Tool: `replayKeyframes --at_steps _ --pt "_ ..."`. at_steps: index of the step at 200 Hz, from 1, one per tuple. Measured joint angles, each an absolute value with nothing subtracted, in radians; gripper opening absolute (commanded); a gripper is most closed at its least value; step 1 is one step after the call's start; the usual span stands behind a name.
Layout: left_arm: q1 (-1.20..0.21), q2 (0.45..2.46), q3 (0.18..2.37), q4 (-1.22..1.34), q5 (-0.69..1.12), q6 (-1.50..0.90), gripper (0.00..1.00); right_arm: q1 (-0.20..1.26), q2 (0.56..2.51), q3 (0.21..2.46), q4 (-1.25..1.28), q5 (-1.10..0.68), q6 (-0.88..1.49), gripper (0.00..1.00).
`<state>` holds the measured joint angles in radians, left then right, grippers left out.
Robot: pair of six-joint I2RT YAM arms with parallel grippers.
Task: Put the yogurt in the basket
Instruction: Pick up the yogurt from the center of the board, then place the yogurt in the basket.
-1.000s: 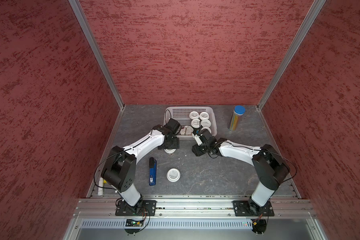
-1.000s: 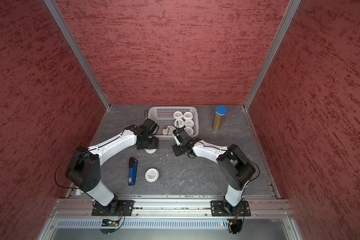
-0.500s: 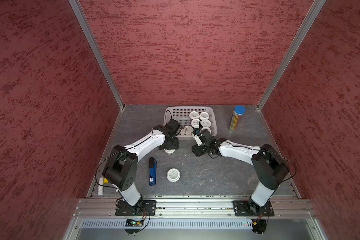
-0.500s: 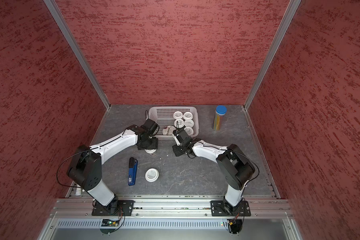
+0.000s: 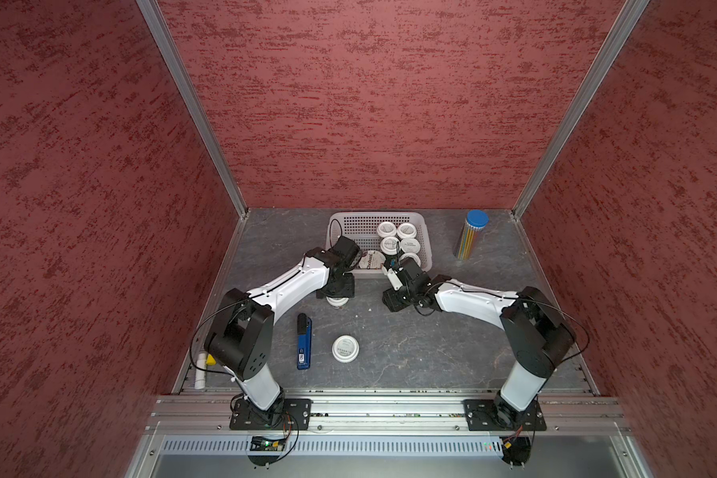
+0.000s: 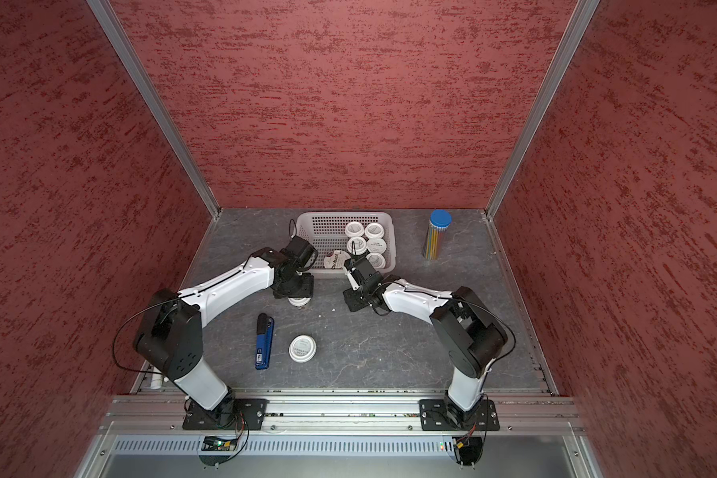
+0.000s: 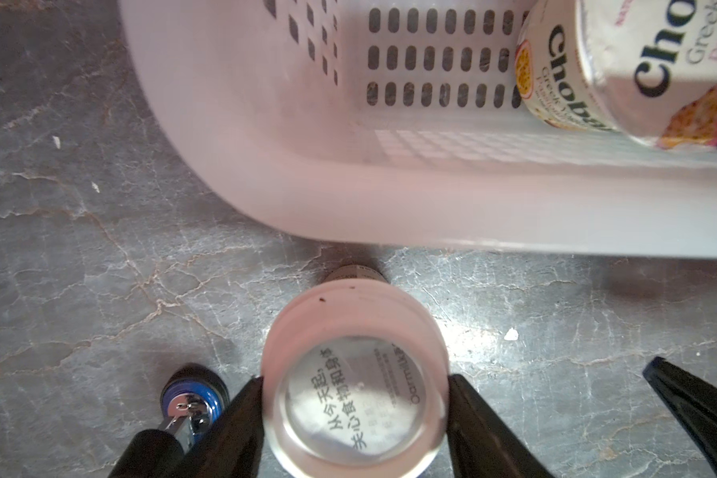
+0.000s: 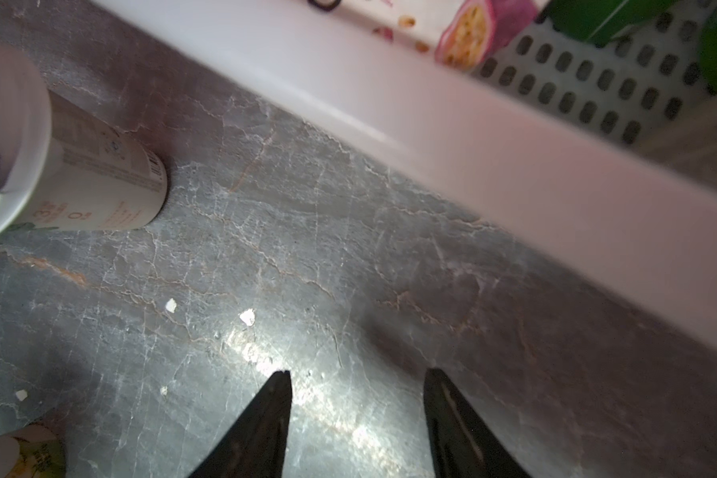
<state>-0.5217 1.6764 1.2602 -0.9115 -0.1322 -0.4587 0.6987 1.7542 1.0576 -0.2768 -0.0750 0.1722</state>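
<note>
A small yogurt cup (image 7: 354, 385) with a white printed lid stands on the table just in front of the basket (image 7: 390, 207). My left gripper (image 7: 354, 387) is shut on it, one finger pressed on each side of the lid. In both top views this cup (image 5: 335, 302) (image 6: 299, 302) is mostly hidden under the left gripper (image 5: 335, 294). The pale perforated basket (image 5: 335, 218) (image 6: 307, 218) holds several small cups (image 5: 398, 238) and a tilted Chobani cup (image 5: 371, 261). Another small cup (image 5: 345, 348) (image 6: 302, 348) stands loose nearer the front. My right gripper (image 8: 357, 372) hangs open and empty over bare table beside the basket's front rim (image 8: 514, 145).
A blue and black stapler-like tool (image 5: 304, 341) lies left of the loose cup. A tall blue-capped tube of pencils (image 5: 470, 234) stands right of the basket. Red walls close in three sides. The two grippers are close together in front of the basket.
The left gripper's jaws have closed in onto the small cup. Both arms have stayed almost in place, and the right gripper's opening is unchanged.
</note>
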Motion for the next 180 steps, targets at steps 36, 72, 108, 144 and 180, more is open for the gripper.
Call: replayKeyframes --at_steps 36,72,108,144,180 --pt "-0.522 1.675 1.324 -0.96 -0.128 -0.454 0.66 0.699 1.754 1.058 -0.276 -0.075 0.172 0.57" --pt "-0.522 1.666 1.414 -1.026 -0.117 -0.436 0.66 0.699 1.753 1.058 -0.276 -0.074 0.172 0.56" --pt "-0.516 1.674 1.576 -1.087 -0.109 -0.405 0.66 0.699 1.716 1.031 -0.265 -0.073 0.174 0.57" --pt "-0.479 1.768 1.782 -1.108 -0.103 -0.368 0.66 0.699 1.632 0.946 -0.249 -0.056 0.176 0.56" --pt "-0.44 1.986 2.04 -1.138 -0.102 -0.338 0.66 0.699 1.611 0.903 -0.224 -0.046 0.176 0.57"
